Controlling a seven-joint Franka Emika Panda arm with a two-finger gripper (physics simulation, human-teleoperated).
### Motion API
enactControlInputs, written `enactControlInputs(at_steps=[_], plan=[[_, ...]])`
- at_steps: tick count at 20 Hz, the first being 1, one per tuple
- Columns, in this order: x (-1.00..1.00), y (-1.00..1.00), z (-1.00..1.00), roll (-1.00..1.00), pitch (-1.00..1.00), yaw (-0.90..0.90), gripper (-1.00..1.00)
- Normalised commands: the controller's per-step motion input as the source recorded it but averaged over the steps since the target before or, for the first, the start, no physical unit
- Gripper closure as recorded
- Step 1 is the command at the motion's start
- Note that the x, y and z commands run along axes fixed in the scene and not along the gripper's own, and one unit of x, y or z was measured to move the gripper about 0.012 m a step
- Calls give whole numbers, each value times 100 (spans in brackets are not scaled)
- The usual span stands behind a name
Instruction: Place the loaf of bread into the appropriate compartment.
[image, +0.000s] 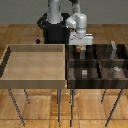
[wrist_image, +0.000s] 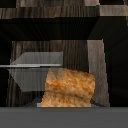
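**A:** So where's the bread sitting right now?

**B:** Right up against the tool. In the wrist view it's filling the lower middle of the picture, an orange-brown crusty lump, and it's hanging over one cell of the dark bin. In the exterior view I'm only seeing a tiny orange speck right at the tool's tips, above the back cell on the exterior view's left.

**A:** Is the tool actually clamping it?

**B:** Looks like it. The tool is closed on the bread, with the loaf sitting right at its tips and not resting on anything that I can make out. The fingers themselves are too blurry to pick out.

**A:** What about the containers?

**B:** Two of them are standing side by side on thin legs. The light tan tray is on the exterior view's left, undivided. The dark bin is just beside it on the exterior view's right, split into four cells. There's a small pale grey cube in the front cell nearest the tray, and another grey piece in the front cell next to it. A taller grey box is standing in the back cell on the exterior view's right.

**A:** And in the wrist shot?

**B:** A pale grey block is showing beside the bread inside that cell.
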Motion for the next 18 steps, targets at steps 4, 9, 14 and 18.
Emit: enactControlInputs(at_steps=[4, 9, 14, 18], plan=[[100, 0, 0, 0, 0, 0, 100], [100, 0, 0, 0, 0, 0, 100], [80, 0, 0, 0, 0, 0, 100], [50, 0, 0, 0, 0, 0, 100]])
